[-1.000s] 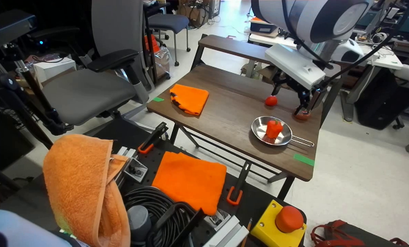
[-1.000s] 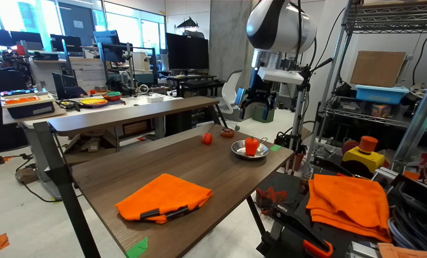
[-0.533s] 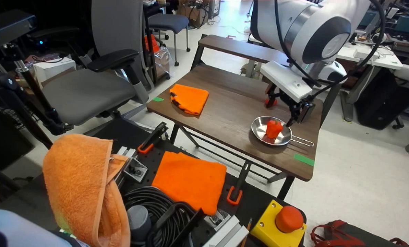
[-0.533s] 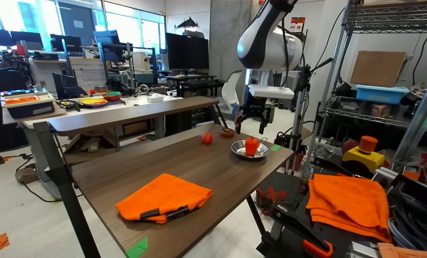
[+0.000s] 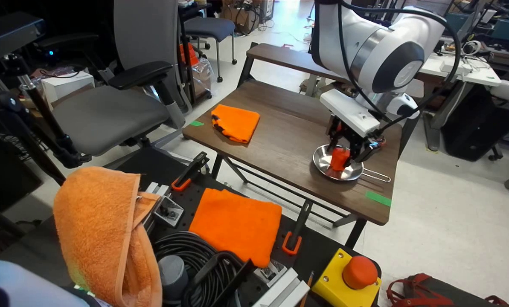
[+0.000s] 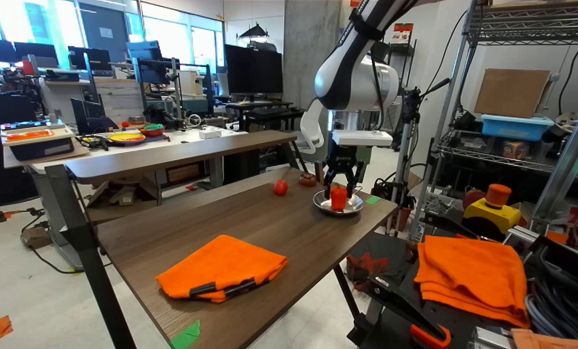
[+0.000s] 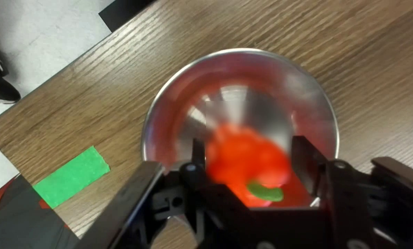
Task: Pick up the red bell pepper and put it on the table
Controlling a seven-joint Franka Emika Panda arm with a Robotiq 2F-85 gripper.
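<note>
Table (image 6: 279,228): dark wood grain, spread out below my claw (image 7: 250,148).
Orange cloth (image 6: 221,269): folded on the table, well apart from the claw in both exterior views.
Steel pan (image 7: 241,64): on the table directly beneath the claw, dish facing up.
Claw: I have its fingers (image 7: 306,155) close on either side of the red bell pepper (image 6: 338,199); I can't tell from here whether they are clenched on it or merely flank it.
Red bell pepper: in the pan, between the fingers, standing upright; long axis vertical, green stem (image 7: 265,191) pointing up toward the claw. Half a second ago I had the claw hanging higher, its fingers wider apart; now it has come down astride the pepper, and the pan sits where it did.
Brownish-red round item (image 6: 307,180): on the table, near the claw.
Red ball (image 6: 280,187): on the table, off to one side of the claw.
</note>
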